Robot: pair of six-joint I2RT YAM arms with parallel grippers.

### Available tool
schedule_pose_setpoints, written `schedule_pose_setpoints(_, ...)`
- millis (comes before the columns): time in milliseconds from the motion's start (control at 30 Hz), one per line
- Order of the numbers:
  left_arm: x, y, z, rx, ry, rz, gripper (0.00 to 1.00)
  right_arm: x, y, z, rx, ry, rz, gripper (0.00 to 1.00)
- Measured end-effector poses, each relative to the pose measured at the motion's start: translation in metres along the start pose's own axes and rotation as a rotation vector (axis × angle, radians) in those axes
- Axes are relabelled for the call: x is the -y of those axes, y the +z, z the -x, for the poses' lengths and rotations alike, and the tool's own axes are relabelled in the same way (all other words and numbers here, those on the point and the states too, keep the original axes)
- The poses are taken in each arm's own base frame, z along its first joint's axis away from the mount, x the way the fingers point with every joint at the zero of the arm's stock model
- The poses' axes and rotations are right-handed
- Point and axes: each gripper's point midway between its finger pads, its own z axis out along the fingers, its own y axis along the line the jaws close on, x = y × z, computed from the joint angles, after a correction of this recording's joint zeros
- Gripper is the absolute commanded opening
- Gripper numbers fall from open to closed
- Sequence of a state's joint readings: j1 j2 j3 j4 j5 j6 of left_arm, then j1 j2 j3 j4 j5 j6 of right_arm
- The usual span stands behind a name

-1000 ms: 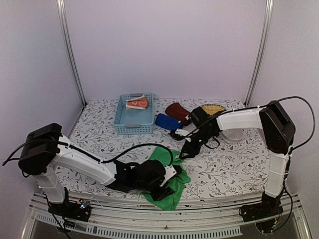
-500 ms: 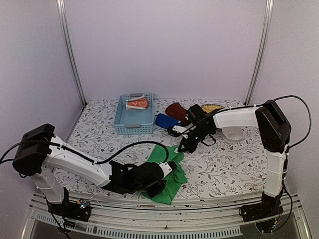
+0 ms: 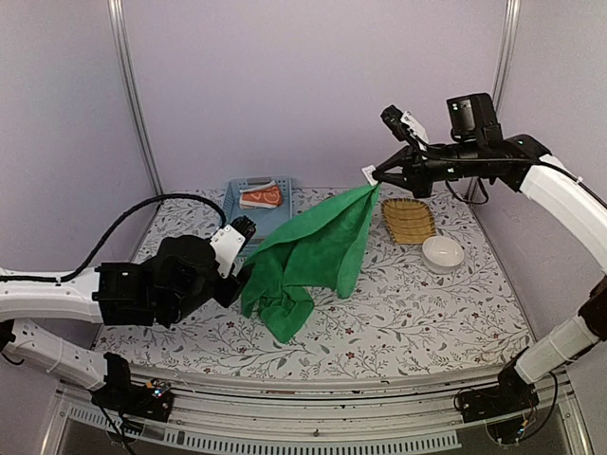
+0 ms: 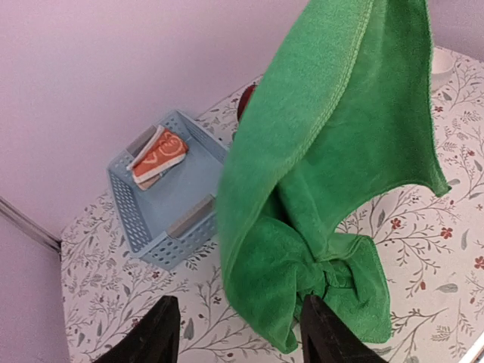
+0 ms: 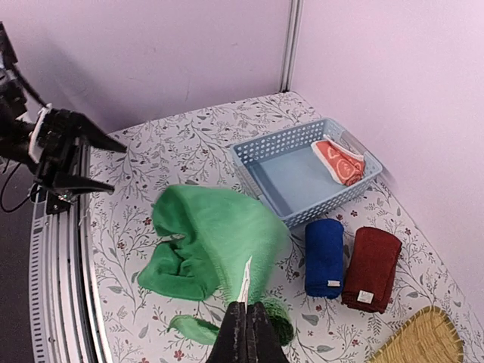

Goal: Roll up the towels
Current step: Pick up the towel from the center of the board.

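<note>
The green towel (image 3: 318, 242) hangs in the air as a slanted sheet. My right gripper (image 3: 372, 175) is raised high and shut on its top corner, pinched beside the white label (image 5: 246, 281). Its lower end is bunched and knotted (image 4: 325, 272) just above the table. My left gripper (image 3: 248, 261) is open at that lower left end, its fingers (image 4: 162, 329) spread either side of the hanging fold without closing on it. An orange patterned towel (image 3: 261, 195) lies in the light blue basket (image 4: 151, 227). The dark blue towel (image 5: 325, 257) and the maroon towel (image 5: 372, 268) lie rolled beside the basket.
A yellow wicker tray (image 3: 410, 220) and a white bowl (image 3: 443, 252) stand at the back right. The basket sits at the back centre, its front edge hidden behind the hanging cloth. The left arm stretches well above the front left of the floral tablecloth (image 3: 427, 313).
The right arm has risen from the table, lifting the green towel by one corner. The left gripper let go, opened and drew back to the left.
</note>
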State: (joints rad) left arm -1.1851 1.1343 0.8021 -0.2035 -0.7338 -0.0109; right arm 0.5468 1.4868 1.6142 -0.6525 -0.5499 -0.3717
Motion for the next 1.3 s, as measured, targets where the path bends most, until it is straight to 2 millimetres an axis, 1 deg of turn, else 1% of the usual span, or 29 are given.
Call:
schedule_pose_setpoints(33, -0.007, -0.003, 0.002, 0.015, -0.020, 0.015, 0.58, -0.007, -0.006, -0.002, 0.013, 0.000, 0.011, 0.02)
schedule_pose_setpoints(67, -0.011, -0.005, 0.000, 0.021, -0.031, 0.020, 0.56, -0.015, -0.008, -0.010, 0.010, 0.011, 0.031, 0.02)
schedule_pose_setpoints(100, -0.010, -0.004, -0.004, 0.019, -0.041, 0.018, 0.52, -0.021, -0.006, -0.021, -0.004, 0.030, 0.054, 0.02)
schedule_pose_setpoints(167, 0.000, 0.002, -0.015, -0.008, -0.036, -0.008, 0.48, -0.028, 0.009, -0.058, -0.070, 0.095, 0.118, 0.02)
schedule_pose_setpoints(233, 0.019, 0.013, -0.031, -0.057, -0.028, -0.056, 0.44, -0.026, 0.035, -0.107, -0.174, 0.184, 0.161, 0.02)
schedule_pose_setpoints(267, 0.029, 0.019, -0.040, -0.088, -0.023, -0.079, 0.44, -0.024, 0.045, -0.130, -0.225, 0.229, 0.176, 0.02)
schedule_pose_setpoints(333, 0.045, 0.029, -0.062, -0.150, -0.021, -0.111, 0.47, -0.023, 0.056, -0.166, -0.302, 0.299, 0.196, 0.02)
schedule_pose_setpoints(367, 0.053, 0.033, -0.076, -0.188, -0.023, -0.124, 0.50, -0.022, 0.059, -0.179, -0.328, 0.326, 0.203, 0.02)
schedule_pose_setpoints(400, 0.056, 0.036, -0.084, -0.212, -0.028, -0.127, 0.53, -0.022, 0.059, -0.185, -0.340, 0.341, 0.207, 0.02)
schedule_pose_setpoints(467, 0.059, 0.042, -0.099, -0.259, -0.058, -0.131, 0.54, -0.019, 0.058, -0.186, -0.333, 0.352, 0.210, 0.02)
schedule_pose_setpoints(533, 0.051, 0.050, -0.110, -0.297, -0.124, -0.115, 0.54, -0.016, 0.057, -0.183, -0.314, 0.349, 0.209, 0.02)
schedule_pose_setpoints(600, 0.035, 0.060, -0.118, -0.321, -0.219, -0.083, 0.52, -0.014, 0.057, -0.181, -0.303, 0.348, 0.210, 0.02)
schedule_pose_setpoints(667, 0.009, 0.071, -0.128, -0.337, -0.332, -0.030, 0.50, -0.012, 0.057, -0.181, -0.293, 0.340, 0.208, 0.02)
schedule_pose_setpoints(733, -0.016, 0.081, -0.138, -0.335, -0.441, 0.019, 0.45, -0.011, 0.058, -0.185, -0.287, 0.334, 0.209, 0.02)
schedule_pose_setpoints(767, -0.024, 0.085, -0.141, -0.329, -0.483, 0.029, 0.42, -0.011, 0.058, -0.188, -0.285, 0.337, 0.214, 0.02)
schedule_pose_setpoints(833, -0.038, 0.093, -0.148, -0.311, -0.566, 0.026, 0.27, -0.012, 0.058, -0.194, -0.289, 0.349, 0.221, 0.02)
schedule_pose_setpoints(900, -0.041, 0.102, -0.149, -0.295, -0.609, -0.004, 0.13, -0.010, 0.056, -0.197, -0.291, 0.358, 0.218, 0.02)
schedule_pose_setpoints(933, -0.036, 0.108, -0.147, -0.285, -0.617, -0.044, 0.08, -0.009, 0.056, -0.197, -0.289, 0.362, 0.216, 0.02)
schedule_pose_setpoints(967, -0.027, 0.114, -0.142, -0.276, -0.620, -0.099, 0.05, -0.006, 0.055, -0.198, -0.286, 0.364, 0.211, 0.02)
schedule_pose_setpoints(1033, -0.004, 0.124, -0.133, -0.269, -0.621, -0.214, 0.01, -0.002, 0.053, -0.198, -0.282, 0.367, 0.201, 0.02)
schedule_pose_setpoints(1100, 0.024, 0.135, -0.122, -0.270, -0.609, -0.350, 0.00, 0.002, 0.052, -0.199, -0.279, 0.371, 0.193, 0.02)
schedule_pose_setpoints(1200, 0.052, 0.146, -0.113, -0.282, -0.582, -0.468, 0.00, 0.005, 0.050, -0.199, -0.277, 0.376, 0.186, 0.02)
schedule_pose_setpoints(1300, 0.083, 0.152, -0.112, -0.321, -0.548, -0.564, 0.00, 0.007, 0.049, -0.200, -0.275, 0.380, 0.182, 0.02)
